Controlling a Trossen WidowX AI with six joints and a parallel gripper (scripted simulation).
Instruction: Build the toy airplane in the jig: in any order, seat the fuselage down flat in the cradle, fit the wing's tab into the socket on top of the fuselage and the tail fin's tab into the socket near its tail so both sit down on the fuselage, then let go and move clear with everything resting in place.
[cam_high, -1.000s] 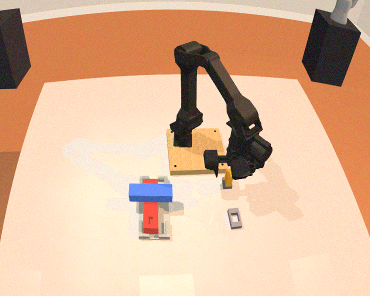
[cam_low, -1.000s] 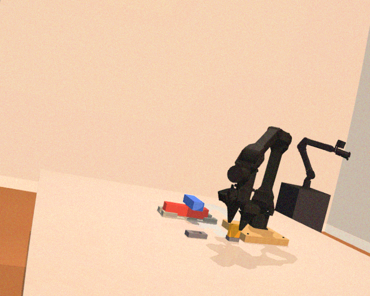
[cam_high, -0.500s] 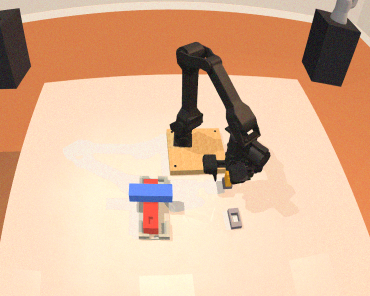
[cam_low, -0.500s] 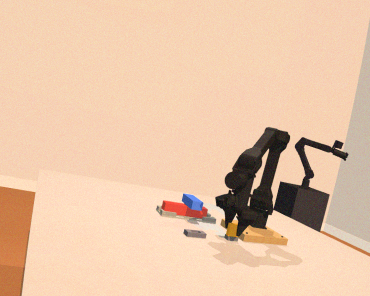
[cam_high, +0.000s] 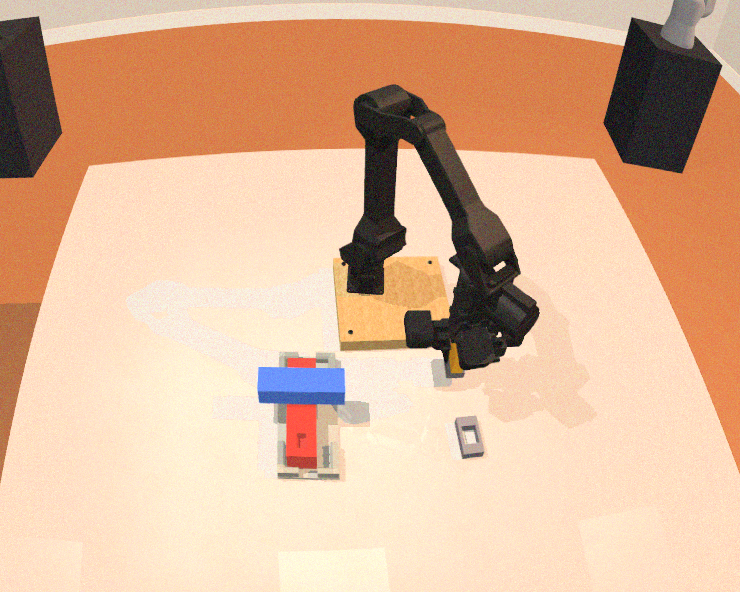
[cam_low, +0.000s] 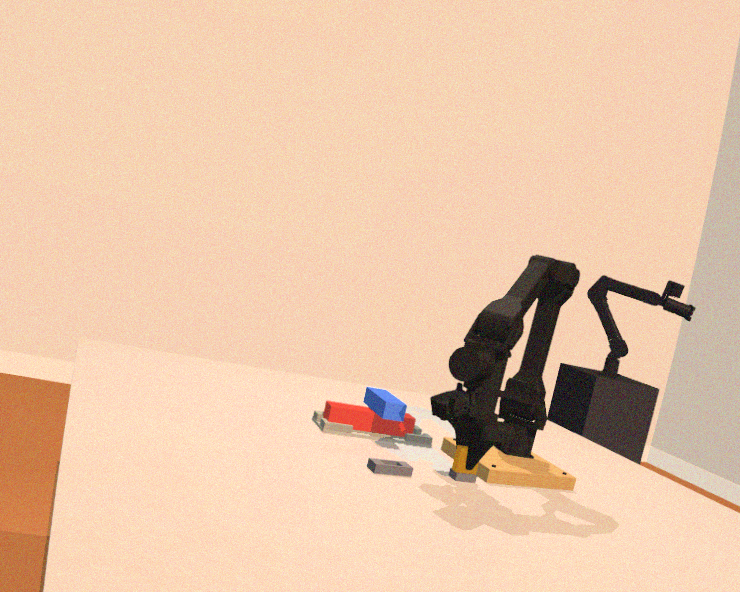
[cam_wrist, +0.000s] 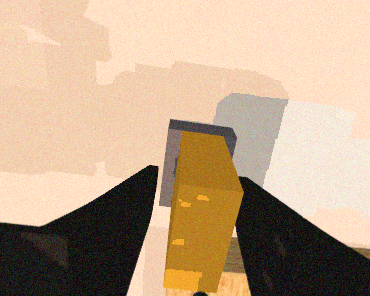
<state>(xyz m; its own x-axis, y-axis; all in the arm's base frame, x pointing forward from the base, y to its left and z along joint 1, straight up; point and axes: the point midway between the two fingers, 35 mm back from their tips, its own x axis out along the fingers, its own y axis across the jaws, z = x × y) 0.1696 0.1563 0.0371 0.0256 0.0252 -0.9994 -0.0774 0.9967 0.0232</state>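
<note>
The yellow tail fin (cam_high: 455, 358) (cam_low: 461, 459) (cam_wrist: 202, 220) stands upright in a small grey holder (cam_high: 455, 374) (cam_low: 462, 476) (cam_wrist: 170, 150) on the worktop (cam_high: 185, 524) (cam_low: 216, 493) (cam_wrist: 125, 30), just beside the wooden base board (cam_high: 394, 333) (cam_low: 524, 475). Its long axis is vertical. The gripper (cam_high: 459, 361) (cam_low: 464, 461) (cam_wrist: 196, 180) points down over it, its fingers (cam_low: 473, 453) part-open on either side; the wrist view shows a narrow gap along one side, so they are not clenched on it. Whether the other finger touches, I cannot tell.

The red fuselage (cam_high: 301, 425) (cam_low: 348, 416) lies lengthwise in the pale grey cradle (cam_high: 282, 453) (cam_low: 336, 427), the blue wing (cam_high: 301, 385) (cam_low: 383, 404) crosswise on top, their long axes roughly at right angles. The fuselage's small socket (cam_high: 301, 438) shows near the end farther from the wing.
</note>
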